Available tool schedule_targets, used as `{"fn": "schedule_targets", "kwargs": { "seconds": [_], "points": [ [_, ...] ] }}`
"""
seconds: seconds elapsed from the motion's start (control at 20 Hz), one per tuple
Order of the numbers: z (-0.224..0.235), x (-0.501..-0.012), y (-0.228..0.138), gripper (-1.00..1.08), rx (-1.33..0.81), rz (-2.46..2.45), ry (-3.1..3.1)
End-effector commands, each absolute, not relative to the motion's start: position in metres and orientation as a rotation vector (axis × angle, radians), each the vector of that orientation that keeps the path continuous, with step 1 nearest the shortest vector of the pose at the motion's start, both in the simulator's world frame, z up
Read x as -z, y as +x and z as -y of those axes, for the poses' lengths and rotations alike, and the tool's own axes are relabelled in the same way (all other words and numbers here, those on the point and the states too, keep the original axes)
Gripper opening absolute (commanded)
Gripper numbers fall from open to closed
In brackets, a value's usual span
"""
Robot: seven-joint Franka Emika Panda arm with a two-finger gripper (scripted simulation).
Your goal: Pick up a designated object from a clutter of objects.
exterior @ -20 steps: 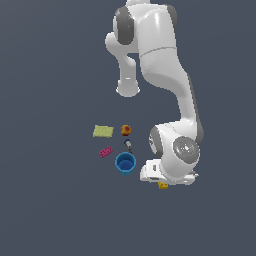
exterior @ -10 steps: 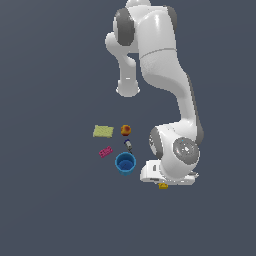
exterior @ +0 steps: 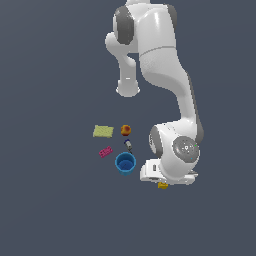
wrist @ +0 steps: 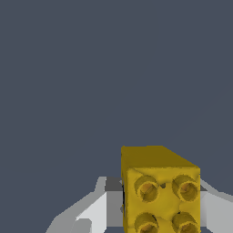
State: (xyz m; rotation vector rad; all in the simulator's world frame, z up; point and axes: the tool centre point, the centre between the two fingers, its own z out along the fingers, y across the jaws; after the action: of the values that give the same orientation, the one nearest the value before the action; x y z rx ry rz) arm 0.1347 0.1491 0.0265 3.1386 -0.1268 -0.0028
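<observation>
The yellow toy brick (wrist: 160,191), boxy with studs on the face toward the camera, sits between my two fingers in the wrist view. The dark pad of one finger (wrist: 113,200) and the pale other finger (wrist: 214,205) both lie against its sides. My gripper (wrist: 161,218) is shut on it. In the exterior view only a small part of the brick (exterior: 162,185) peeks out under the hand, and the gripper (exterior: 162,182) is mostly hidden by the wrist. The brick is low, near the dark floor.
The rest of the clutter lies toward the exterior view's left of the hand: a blue cup (exterior: 125,163) closest, a tiny dark-and-white piece (exterior: 128,145), a magenta flat brick (exterior: 105,151), a pale yellow-green pad (exterior: 103,131) and an orange-red fruit (exterior: 126,130).
Almost nothing has shifted; the hand stays low over the yellow brick and the clutter has not moved.
</observation>
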Motion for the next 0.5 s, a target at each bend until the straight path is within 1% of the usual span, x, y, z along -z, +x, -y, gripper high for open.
{"fn": "schedule_targets", "kwargs": {
  "seconds": [0.0,0.25,0.45],
  "points": [
    [-0.147,-0.034,0.134,-1.0,0.0,0.127,3.139],
    [-0.139,-0.057,0.13,-1.0,0.0,0.127,3.139],
    [-0.129,-0.086,0.126,-1.0,0.0,0.127,3.139]
  ]
}}
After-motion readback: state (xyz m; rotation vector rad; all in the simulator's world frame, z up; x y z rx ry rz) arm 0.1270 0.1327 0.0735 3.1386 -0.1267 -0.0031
